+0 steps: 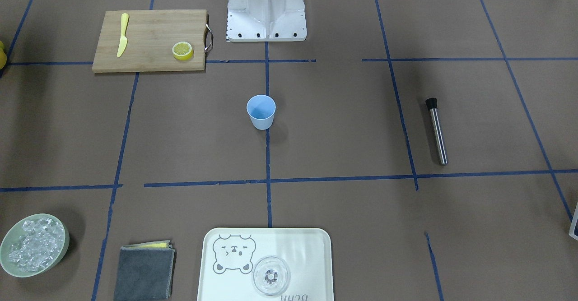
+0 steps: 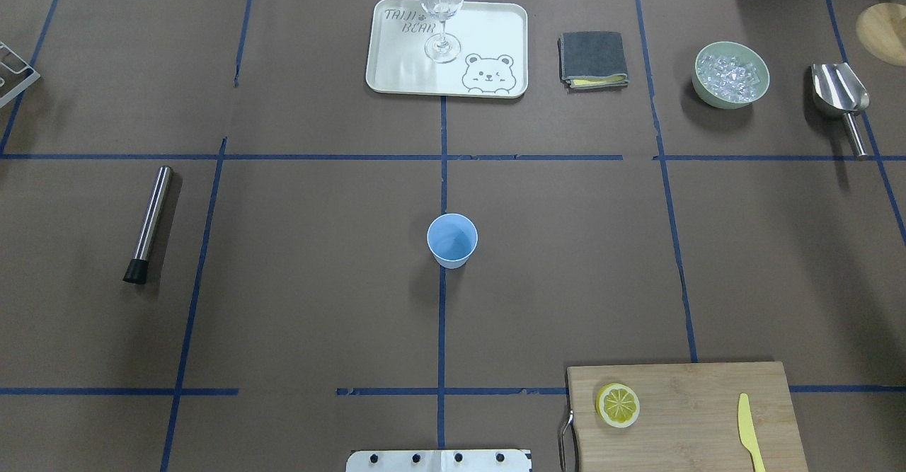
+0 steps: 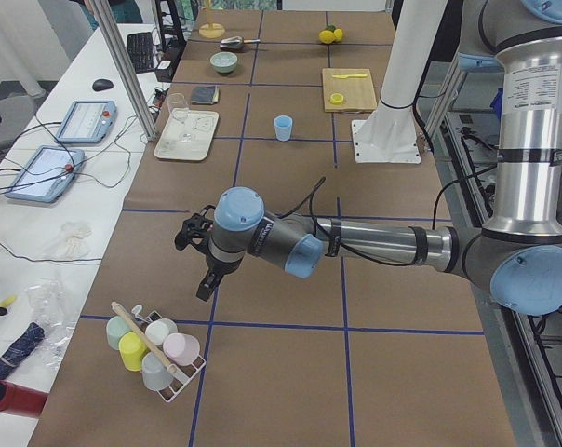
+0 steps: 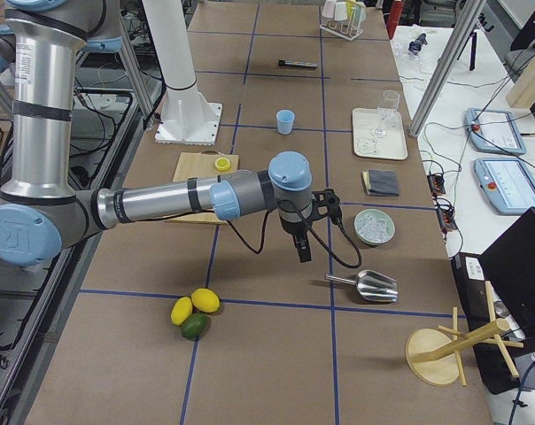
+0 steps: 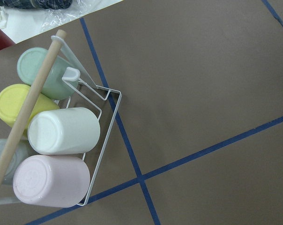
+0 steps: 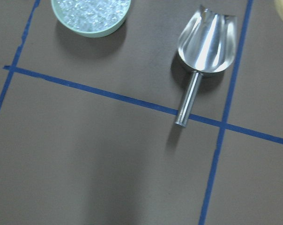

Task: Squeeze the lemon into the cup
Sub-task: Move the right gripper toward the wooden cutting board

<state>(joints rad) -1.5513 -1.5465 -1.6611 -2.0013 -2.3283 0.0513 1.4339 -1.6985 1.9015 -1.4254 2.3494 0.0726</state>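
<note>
The lemon slice lies cut face up on a wooden cutting board, near the board's handle end; it also shows in the overhead view. The light-blue cup stands upright and empty at the table's middle, also seen from overhead. My left gripper hangs over the table's far left end, beside a rack of mugs. My right gripper hangs over the far right end, near a steel scoop. Both are far from lemon and cup, and both are open.
A yellow knife lies on the board. A steel muddler, a bear tray with a wine glass, a folded cloth, a bowl of ice, a scoop, a mug rack and whole fruits surround the work area.
</note>
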